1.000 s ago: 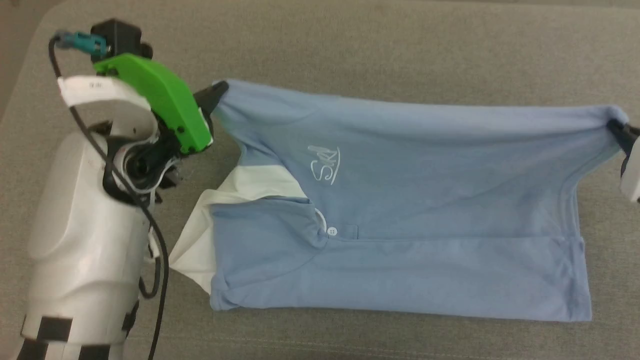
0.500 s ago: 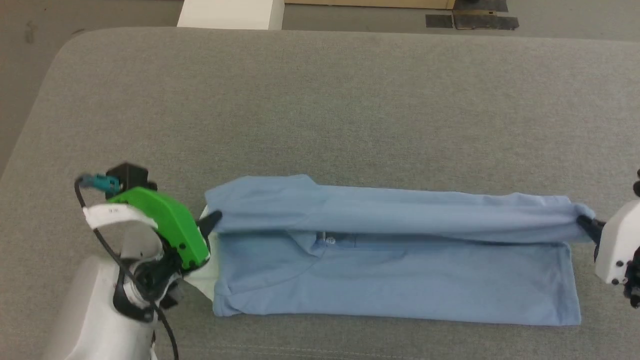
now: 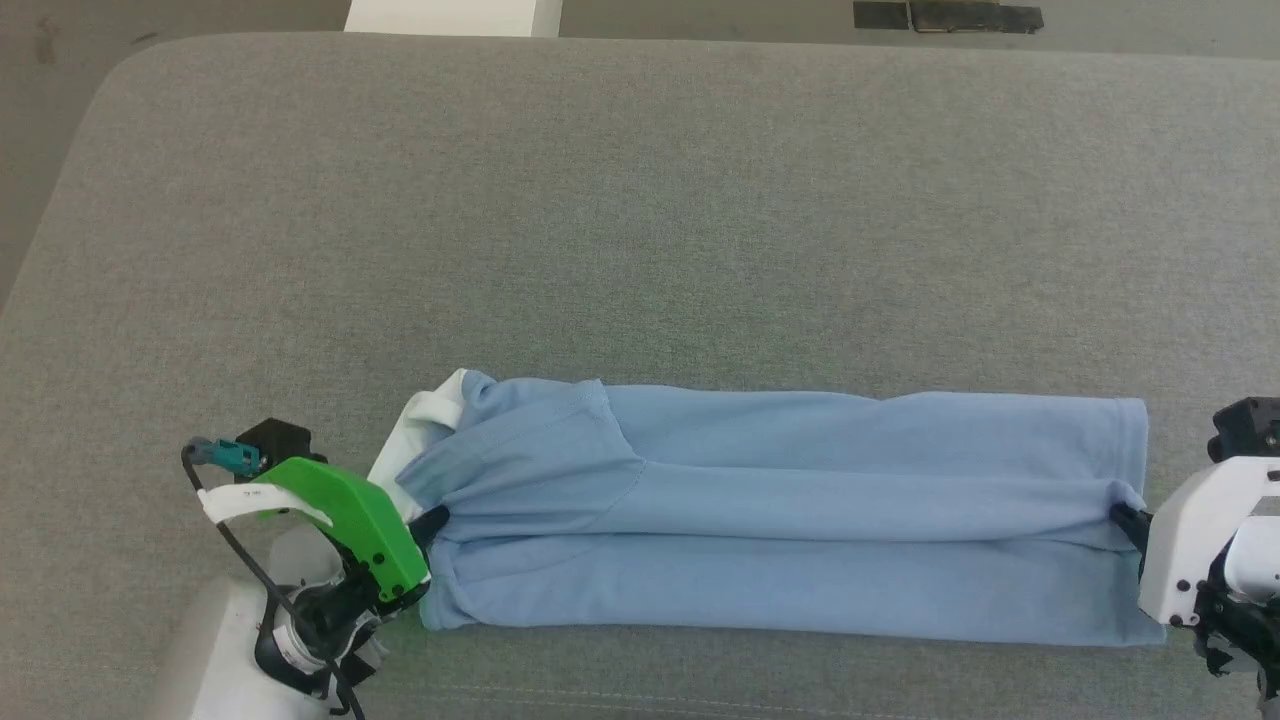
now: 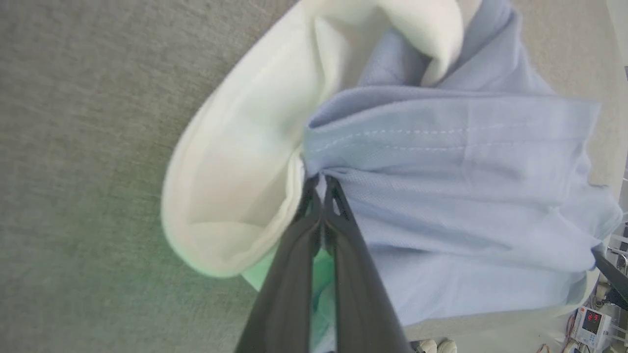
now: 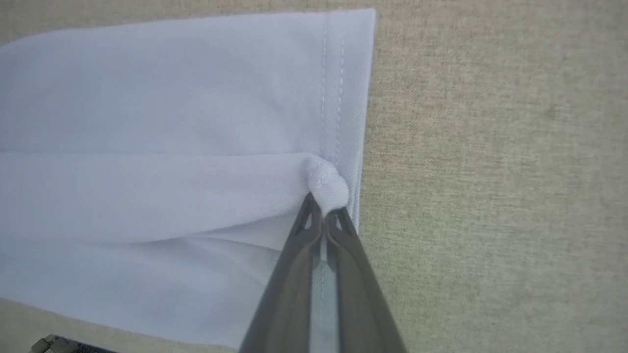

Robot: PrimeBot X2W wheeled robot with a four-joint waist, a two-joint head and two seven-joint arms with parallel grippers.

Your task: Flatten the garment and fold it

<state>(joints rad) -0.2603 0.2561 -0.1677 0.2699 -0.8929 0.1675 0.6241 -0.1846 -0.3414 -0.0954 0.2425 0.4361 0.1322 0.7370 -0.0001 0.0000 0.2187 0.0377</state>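
A: Left claw [image 4: 321,179]?
B: Pressed together, pinching the garment [image 3: 780,520] at its shoulder end, just beside the white sleeve panel [image 4: 235,186]
A: Right claw [image 5: 321,206]?
B: Same, tips nipping a nub of cloth at the hem corner
A: Garment where?
B: Long folded strip on the bench [image 3: 640,200], running along its near edge, well apart from the far edge
A: Step?
B: Lengthwise fold, top layer looks laid down. Next, I'd judge: both claws let go and lift clear without dragging that layer, then fold end to end. The sleeve pokes out, may need tucking
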